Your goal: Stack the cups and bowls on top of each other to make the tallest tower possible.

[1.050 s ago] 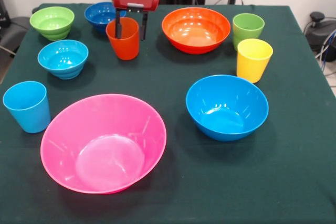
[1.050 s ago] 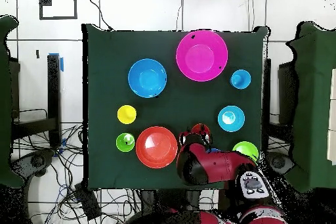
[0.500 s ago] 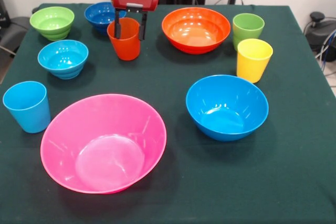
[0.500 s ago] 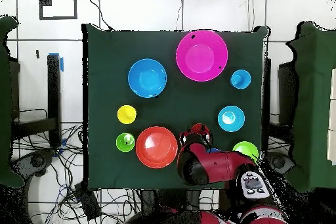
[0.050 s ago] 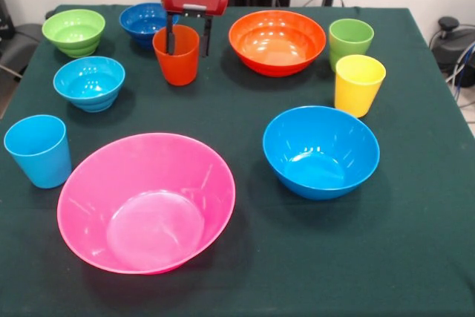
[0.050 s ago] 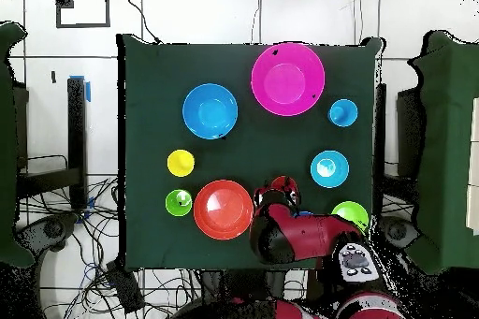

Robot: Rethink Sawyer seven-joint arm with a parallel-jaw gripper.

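Step in hand: acquisition of the orange cup [image 5: 177,55]. The pincer [image 5: 187,37] straddles the cup's rim, one finger inside the cup and one outside against its wall; the fingers are still open, not yet clamped on that wall. The cup stands upright at the far side of the tabletop [image 5: 415,257], between the dark blue bowl [image 5: 145,20] and the orange bowl [image 5: 277,41]. No tower exists yet (every item stands apart on the cloth).

Next move, as judged: close the fingers on that wall, raise the cup clear of its neighbours, carry it to a chosen base and lower it squarely so that it seats without tipping.

Inventory:
- Cups, four: orange, light blue cup [image 5: 38,151], green cup [image 5: 350,41], yellow cup [image 5: 358,84].
- Large bowls, three: pink bowl [image 5: 146,202], orange, blue bowl [image 5: 320,151].
- Small ridged bowls, three: green bowl [image 5: 73,31], dark blue, light blue bowl [image 5: 89,82].
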